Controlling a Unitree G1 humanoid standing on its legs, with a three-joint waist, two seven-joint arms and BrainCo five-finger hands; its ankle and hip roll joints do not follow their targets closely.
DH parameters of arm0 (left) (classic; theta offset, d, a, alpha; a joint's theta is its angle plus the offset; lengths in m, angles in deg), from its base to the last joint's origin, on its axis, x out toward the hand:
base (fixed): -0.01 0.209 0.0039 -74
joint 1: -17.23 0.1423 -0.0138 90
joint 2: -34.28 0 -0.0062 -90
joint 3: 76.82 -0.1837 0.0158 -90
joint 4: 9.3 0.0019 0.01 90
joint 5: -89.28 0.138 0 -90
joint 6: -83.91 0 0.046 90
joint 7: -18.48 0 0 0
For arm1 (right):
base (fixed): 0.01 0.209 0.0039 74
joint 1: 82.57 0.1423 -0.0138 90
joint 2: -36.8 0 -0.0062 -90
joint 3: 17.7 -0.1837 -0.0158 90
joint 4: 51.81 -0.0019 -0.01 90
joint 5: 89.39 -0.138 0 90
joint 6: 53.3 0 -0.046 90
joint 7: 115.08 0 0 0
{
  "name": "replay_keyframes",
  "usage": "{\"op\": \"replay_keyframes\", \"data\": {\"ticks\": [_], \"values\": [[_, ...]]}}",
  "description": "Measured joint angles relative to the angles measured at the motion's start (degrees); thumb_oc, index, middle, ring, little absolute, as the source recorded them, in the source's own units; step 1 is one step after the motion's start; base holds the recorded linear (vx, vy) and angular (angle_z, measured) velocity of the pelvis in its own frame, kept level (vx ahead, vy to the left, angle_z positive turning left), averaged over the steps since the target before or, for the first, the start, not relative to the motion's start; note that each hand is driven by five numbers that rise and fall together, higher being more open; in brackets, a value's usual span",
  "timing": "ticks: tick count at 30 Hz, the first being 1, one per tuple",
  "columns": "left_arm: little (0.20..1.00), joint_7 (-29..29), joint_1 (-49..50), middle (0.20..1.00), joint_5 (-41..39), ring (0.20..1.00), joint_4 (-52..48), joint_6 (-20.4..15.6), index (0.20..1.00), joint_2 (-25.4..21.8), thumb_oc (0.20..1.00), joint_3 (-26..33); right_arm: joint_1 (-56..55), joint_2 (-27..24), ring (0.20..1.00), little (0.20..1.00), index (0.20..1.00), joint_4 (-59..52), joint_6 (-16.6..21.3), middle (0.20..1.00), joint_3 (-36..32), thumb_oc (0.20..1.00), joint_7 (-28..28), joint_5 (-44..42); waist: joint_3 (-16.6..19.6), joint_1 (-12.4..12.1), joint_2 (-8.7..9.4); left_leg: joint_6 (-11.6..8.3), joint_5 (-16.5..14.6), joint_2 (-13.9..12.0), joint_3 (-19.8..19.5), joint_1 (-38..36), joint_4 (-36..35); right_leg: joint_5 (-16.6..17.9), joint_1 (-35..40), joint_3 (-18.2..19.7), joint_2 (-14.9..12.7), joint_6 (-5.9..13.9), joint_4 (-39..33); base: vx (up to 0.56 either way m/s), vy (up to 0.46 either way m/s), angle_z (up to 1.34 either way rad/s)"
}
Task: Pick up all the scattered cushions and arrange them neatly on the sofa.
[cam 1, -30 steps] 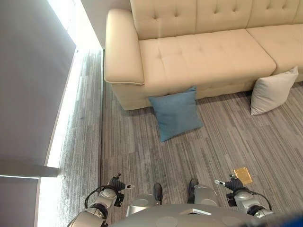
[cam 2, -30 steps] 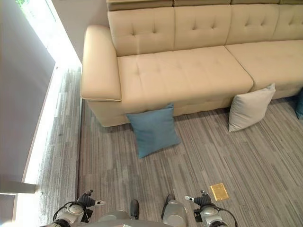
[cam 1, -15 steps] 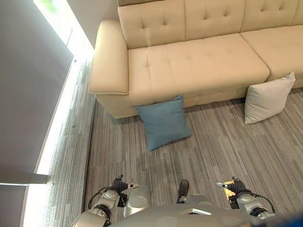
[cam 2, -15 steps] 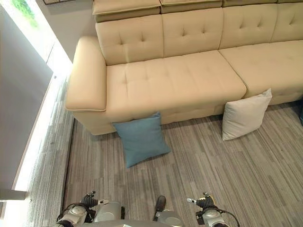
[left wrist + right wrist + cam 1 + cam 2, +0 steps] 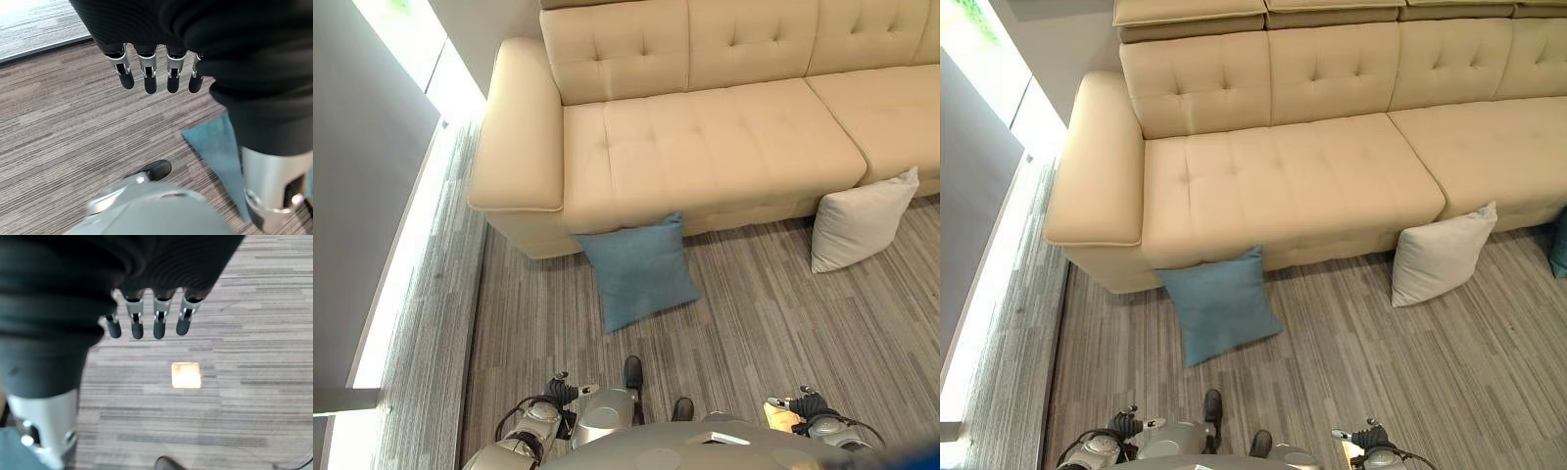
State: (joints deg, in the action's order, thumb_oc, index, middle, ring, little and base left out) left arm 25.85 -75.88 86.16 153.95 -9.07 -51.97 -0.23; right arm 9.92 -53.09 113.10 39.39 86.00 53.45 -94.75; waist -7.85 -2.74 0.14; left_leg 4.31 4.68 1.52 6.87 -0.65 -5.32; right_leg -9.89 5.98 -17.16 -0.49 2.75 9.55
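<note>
A blue cushion stands on the carpet, leaning on the front of the beige sofa under its left seat. A pale grey cushion leans on the sofa front further right. The edge of another teal cushion shows at the far right. My left hand hangs low at my side, open and holding nothing; past its straight fingers a corner of the blue cushion shows. My right hand hangs low on the other side, fingers straight, holding nothing.
Striped grey carpet runs from my feet to the sofa. A brass floor plate lies under my right hand. A grey wall with a bright strip at its foot runs along the left.
The whole picture has shifted: the camera has moved, and more of the sofa's back and right side shows. Both hands still hang low and open. The cushions lie as before.
</note>
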Motion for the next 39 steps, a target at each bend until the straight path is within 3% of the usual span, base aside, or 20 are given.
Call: {"op": "replay_keyframes", "data": {"ticks": [1, 2, 3, 4, 6, 7, 9, 11, 14, 15, 19, 21, 23, 24, 28, 31, 32, 35, 39], "values": [[1.0, 0.0, -0.4, 1.0, 0.0, 1.0, 0.0, 0.0, 1.0, -0.6, 1.0, -0.2, 0.5, 0.0, 1.0, 1.0, 1.0, -1.2, 0.0, 1.0, 0.1, 1.0, 0.0, 0.0, 0.1, 0.3, -0.23, 0.8, -0.7, 0.3, -1.0, -0.5, 0.1, -3.0, -6.0, 1.2, -2.2, 1.57, 12.9, 0.05, 0.067, 0.41], [1.0, 0.0, -1.5, 1.0, 0.0, 1.0, 0.0, -0.1, 1.0, -1.6, 1.0, -0.7, 0.9, 0.2, 1.0, 1.0, 1.0, -2.5, 0.1, 1.0, 0.6, 1.0, 0.0, 0.0, 0.4, 0.6, 0.85, 1.34, -1.1, 1.6, -1.8, -0.4, 0.4, -4.8, -11.4, 3.0, -4.7, 3.45, 22.7, 0.09, 0.047, 0.57], [1.0, 0.0, -2.2, 1.0, 0.0, 1.0, 0.0, -0.1, 1.0, -2.3, 1.0, -0.7, 1.0, 0.3, 1.0, 1.0, 1.0, -3.1, 0.1, 1.0, 0.7, 1.0, 0.1, 0.0, 0.4, 0.5, 1.64, 1.88, -1.4, 2.7, -2.5, -0.5, 0.5, -5.5, -14.2, 5.1, -6.0, 4.45, 25.8, 0.11, 0.016, 0.59], [1.0, 0.1, -2.5, 1.0, 0.0, 1.0, 0.0, -0.1, 1.0, -2.5, 1.0, -0.7, 1.6, 0.2, 1.0, 1.0, 1.0, -3.3, 0.1, 1.0, 0.6, 1.0, 0.1, 0.0, 0.4, 0.4, 1.69, 2.22, -1.7, 3.3, -3.4, -0.7, 0.4, -5.8, -16.7, 7.2, -6.4, 4.14, 26.6, 0.15, -0.032, 0.53], [1.0, 0.1, -2.5, 1.0, 0.0, 1.0, 0.0, -0.1, 1.0, -2.3, 1.0, -0.8, 2.3, 0.2, 1.0, 1.0, 1.0, -3.4, 0.2, 1.0, 0.6, 1.0, 0.2, 0.0, -0.5, 0.0, 0.68, 1.67, -2.6, 3.4, -5.9, -2.8, 0.3, -5.4, -18.0, 11.2, -4.8, 3.17, 18.3, 0.17, -0.105, 0.6], [1.0, 0.1, -2.4, 1.0, 0.0, 1.0, 0.1, -0.1, 1.0, -2.2, 1.0, -0.7, 2.4, 0.2, 1.0, 1.0, 1.0, -3.5, 0.2, 1.0, 1.0, 1.0, 0.2, 0.0, -0.8, 0.3, 0.17, 1.35, -3.5, 3.1, -7.7, -3.1, 0.4, -4.3, -18.7, 15.8, -2.2, 2.28, 12.7, 0.1, -0.124, 0.64], [1.0, 0.1, -1.9, 1.0, 0.1, 1.0, 0.2, -0.1, 1.0, -2.3, 1.0, -0.7, 2.2, 0.3, 1.0, 1.0, 1.0, -2.9, 0.1, 1.0, 1.0, 1.0, 0.2, 0.0, -1.5, 0.4, 0.9, 0.97, -3.6, 3.2, -9.7, -3.3, 0.5, 0.4, -20.0, 19.5, -0.8, 2.48, 5.8, 0.05, -0.123, 0.71], [1.0, 0.1, -0.6, 1.0, 0.3, 1.0, 0.2, -0.1, 1.0, -2.2, 1.0, -1.2, 1.4, 0.4, 1.0, 1.0, 1.0, -1.3, -0.1, 1.0, 0.8, 1.0, 0.2, 0.0, -1.7, 0.7, 2.07, -0.02, -4.3, 3.5, -12.6, -4.1, 0.5, 9.4, -18.6, 18.1, -1.5, 1.9, 0.4, 0.05, -0.136, 0.74], [1.0, 0.0, 0.3, 1.0, 0.3, 1.0, 0.1, -0.1, 1.0, -1.8, 1.0, -1.2, 0.8, 0.1, 1.0, 1.0, 1.0, -0.8, -0.2, 1.0, -0.1, 1.0, 0.1, 0.0, -1.9, 0.8, 1.37, -2.99, -6.3, 0.7, -14.5, -4.4, 2.6, 14.1, -11.0, 13.1, 0.5, -2.46, -10.3, 0.11, -0.225, 0.74], [1.0, 0.0, -0.1, 1.0, 0.4, 1.0, 0.1, -0.2, 1.0, -1.4, 1.0, -1.2, 1.1, -0.1, 1.0, 1.0, 1.0, -1.1, 0.0, 1.0, -0.2, 1.0, 0.1, 0.0, -1.9, 1.2, 1.4, -4.19, -6.8, 0.3, -16.4, -4.2, 3.9, 15.1, -7.0, 10.3, 0.8, -2.95, -15.2, 0.1, -0.263, 0.9], [1.0, 0.0, -0.2, 1.0, 0.4, 1.0, -0.1, -0.6, 1.0, -1.1, 1.0, -1.2, 2.2, -0.5, 1.0, 1.0, 1.0, -2.1, 0.4, 1.0, -0.2, 1.0, 0.1, 0.0, -1.5, 1.4, 1.12, -5.04, -7.0, -0.3, -15.6, -2.6, 6.6, 14.4, -6.4, 8.3, 1.5, -3.95, -15.2, -0.01, -0.133, 0.41], [1.0, 0.0, -0.7, 1.0, 0.4, 1.0, 0.0, -0.6, 1.0, -0.8, 1.0, -1.2, 2.2, -0.6, 1.0, 1.0, 1.0, -2.0, 0.6, 1.0, -0.2, 1.0, 0.1, 0.0, -2.0, 1.5, 1.61, -6.68, -6.8, 0.7, -15.7, 1.2, 12.0, 13.7, -6.5, 6.8, 0.8, -4.39, -15.2, -0.04, -0.058, 0.57], [1.0, 0.0, -1.6, 1.0, 0.4, 1.0, 0.0, -0.6, 1.0, -0.5, 1.0, -1.2, 2.0, -0.7, 1.0, 1.0, 1.0, -1.9, 0.6, 1.0, -0.2, 1.0, 0.1, 0.0, -2.8, 1.5, 2.77, -8.87, -5.7, 1.8, -13.2, 4.4, 16.0, 13.4, -6.5, 5.3, -0.6, -4.77, -15.2, -0.01, -0.005, 0.56], [1.0, 0.0, -2.0, 1.0, 0.4, 1.0, 0.0, -0.5, 1.0, -0.6, 1.0, -1.3, 1.9, -0.8, 1.0, 1.0, 1.0, -1.9, 0.6, 1.0, -0.2, 1.0, 0.0, -0.1, -3.2, 1.9, 2.93, -9.05, -5.9, 1.2, -9.8, 5.6, 16.9, 13.2, -6.6, 4.3, -0.8, -5.06, -15.2, 0.06, 0.02, 0.5], [1.0, 0.0, -2.0, 1.0, 0.4, 1.0, 0.1, -0.4, 1.0, -0.5, 1.0, -1.3, 1.7, -0.8, 1.0, 1.0, 1.0, -1.8, 0.5, 1.0, -0.1, 1.0, 0.0, -0.1, -3.7, 2.0, 2.61, -8.72, -5.5, -1.3, -2.6, 5.7, 9.4, 13.0, -7.3, 3.8, -0.8, -5.13, -15.2, 0.11, 0.042, 0.2], [1.0, 0.0, -1.1, 1.0, 0.5, 1.0, 0.1, -0.1, 1.0, -0.4, 1.0, -1.3, 0.6, -0.8, 1.0, 1.0, 1.0, -1.8, 0.6, 1.0, -0.2, 1.0, 0.1, 0.0, -3.3, 2.5, 2.02, -7.85, -5.9, -2.0, -2.8, 2.3, 5.4, 13.3, -7.1, 4.0, -0.2, -4.49, -15.2, 0.23, 0.136, -0.2], [1.0, 0.0, -0.8, 1.0, 0.5, 1.0, 0.1, -0.1, 1.0, -0.2, 1.0, -1.2, -0.1, -0.9, 1.0, 1.0, 1.0, -1.8, 0.5, 1.0, -0.2, 1.0, 0.1, 0.0, -2.7, 2.6, 1.17, -7.13, -6.4, -2.4, -2.8, 1.1, 4.9, 13.3, -7.1, 4.0, 0.4, -4.44, -15.2, 0.14, 0.108, -0.1], [1.0, 0.0, 0.0, 1.0, 0.5, 1.0, 0.1, 0.0, 1.0, -0.6, 1.0, -1.2, -1.7, 0.1, 1.0, 1.0, 1.0, -1.6, 0.1, 1.0, -0.2, 1.0, 0.2, 0.0, -1.8, 2.1, 1.88, -3.85, -4.4, -2.1, -1.1, 0.0, 3.3, 13.9, -7.7, 5.4, 0.0, -3.44, -13.9, 0.11, 0.131, -0.27], [1.0, 0.0, -0.2, 1.0, 0.5, 1.0, 0.0, 0.1, 1.0, -1.9, 1.0, -1.2, -2.2, 0.3, 1.0, 1.0, 1.0, -1.9, 0.1, 1.0, -0.2, 1.0, 0.4, 0.0, -0.1, 1.7, 2.79, -1.32, -5.3, 0.0, 0.4, -0.1, 3.3, 13.4, -10.7, 7.5, -1.8, -1.59, -10.2, 0.04, 0.168, -0.29]]}}
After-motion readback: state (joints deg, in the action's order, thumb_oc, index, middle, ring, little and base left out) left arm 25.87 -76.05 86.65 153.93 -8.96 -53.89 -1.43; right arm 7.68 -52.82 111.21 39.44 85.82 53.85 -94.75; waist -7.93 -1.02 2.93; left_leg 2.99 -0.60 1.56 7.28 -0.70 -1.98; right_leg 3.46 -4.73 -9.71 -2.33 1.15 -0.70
